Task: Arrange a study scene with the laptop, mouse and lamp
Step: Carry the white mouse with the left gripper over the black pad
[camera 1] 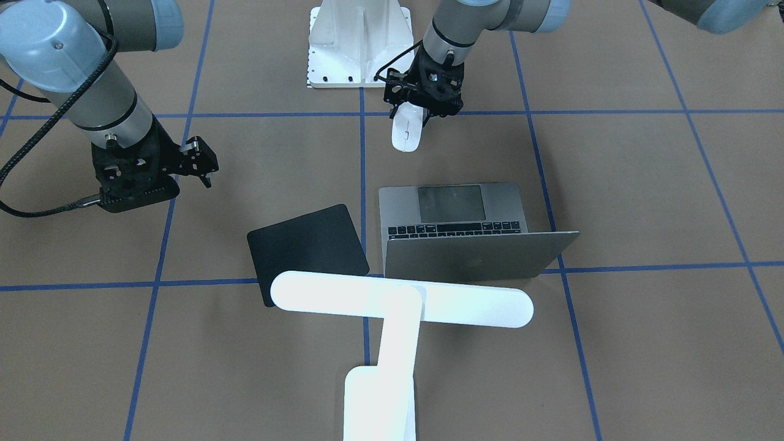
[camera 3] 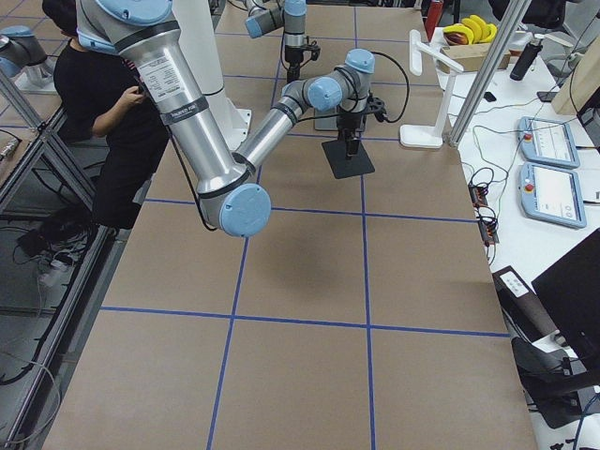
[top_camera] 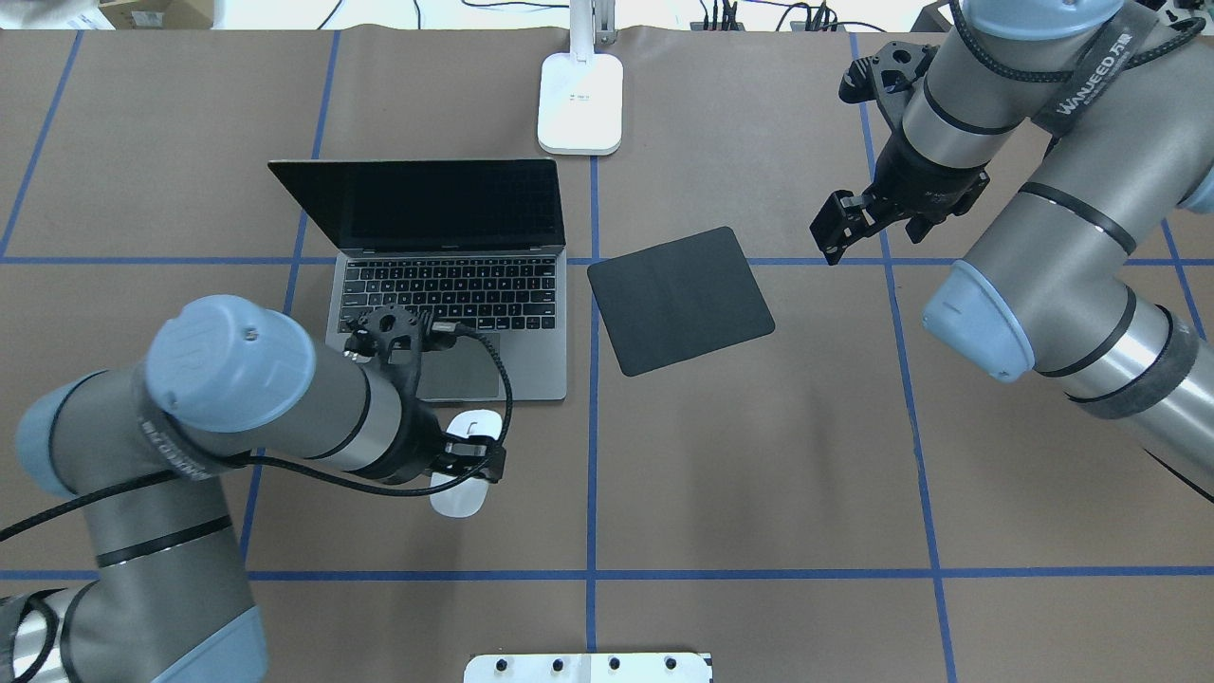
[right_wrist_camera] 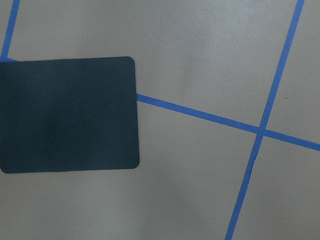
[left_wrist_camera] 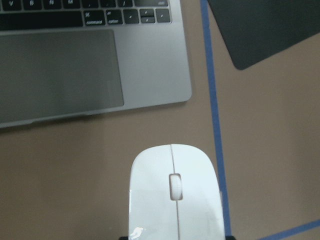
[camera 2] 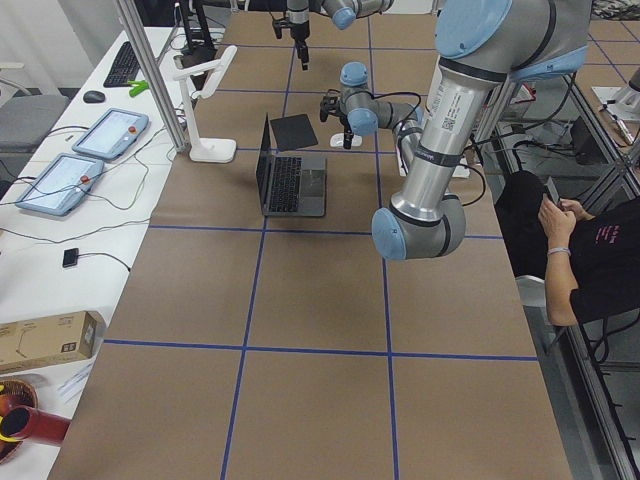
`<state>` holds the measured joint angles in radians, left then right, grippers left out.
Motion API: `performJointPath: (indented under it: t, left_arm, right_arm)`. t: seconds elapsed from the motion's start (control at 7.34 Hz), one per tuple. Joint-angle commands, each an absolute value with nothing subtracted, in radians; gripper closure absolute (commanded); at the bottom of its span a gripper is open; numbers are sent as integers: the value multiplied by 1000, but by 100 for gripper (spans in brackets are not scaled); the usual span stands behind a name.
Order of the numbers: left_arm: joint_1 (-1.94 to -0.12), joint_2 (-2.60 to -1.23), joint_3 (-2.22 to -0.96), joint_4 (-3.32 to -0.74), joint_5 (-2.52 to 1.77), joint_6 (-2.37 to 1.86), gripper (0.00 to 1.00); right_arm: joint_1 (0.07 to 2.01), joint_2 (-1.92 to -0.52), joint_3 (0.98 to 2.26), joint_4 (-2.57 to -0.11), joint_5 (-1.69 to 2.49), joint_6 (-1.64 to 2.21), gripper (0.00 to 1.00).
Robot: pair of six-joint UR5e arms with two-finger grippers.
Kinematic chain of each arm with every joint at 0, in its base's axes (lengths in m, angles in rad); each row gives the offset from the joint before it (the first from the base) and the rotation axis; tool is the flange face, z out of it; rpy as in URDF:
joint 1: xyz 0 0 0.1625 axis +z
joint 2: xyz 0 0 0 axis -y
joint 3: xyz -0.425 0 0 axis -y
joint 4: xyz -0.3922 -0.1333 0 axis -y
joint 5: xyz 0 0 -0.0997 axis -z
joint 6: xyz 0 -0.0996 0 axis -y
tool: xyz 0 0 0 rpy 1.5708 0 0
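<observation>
Mouse, light, stiff and slippery, hangs at 6 o'clock of the laptop seen from overhead; left gripper straddles its rear sides, pinching it

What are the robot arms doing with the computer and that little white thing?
The robot is setting up a study desk. Its left gripper is closed around the white mouse, just in front of the open laptop. The mouse is lifted off the table. The black mouse mat beside the laptop has nothing on it. The right gripper hangs open and empty, off to the mat's side. The white lamp stands behind the laptop.
</observation>
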<state>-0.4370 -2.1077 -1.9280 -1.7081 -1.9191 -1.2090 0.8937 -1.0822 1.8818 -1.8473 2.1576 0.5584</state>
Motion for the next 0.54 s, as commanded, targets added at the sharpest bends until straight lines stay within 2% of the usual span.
performJointPath:
  t: [0.0, 0.41]
  left_arm:
    - [-437, -2238, -1818, -1706, -1899, -1206, 34]
    - [-451, -2383, -1660, -1707, -1871, -1209, 33]
  right_arm:
    - [894, -1098, 1882, -1830, 2158, 558, 1]
    - [896, -1098, 1882, -1830, 2160, 558, 1]
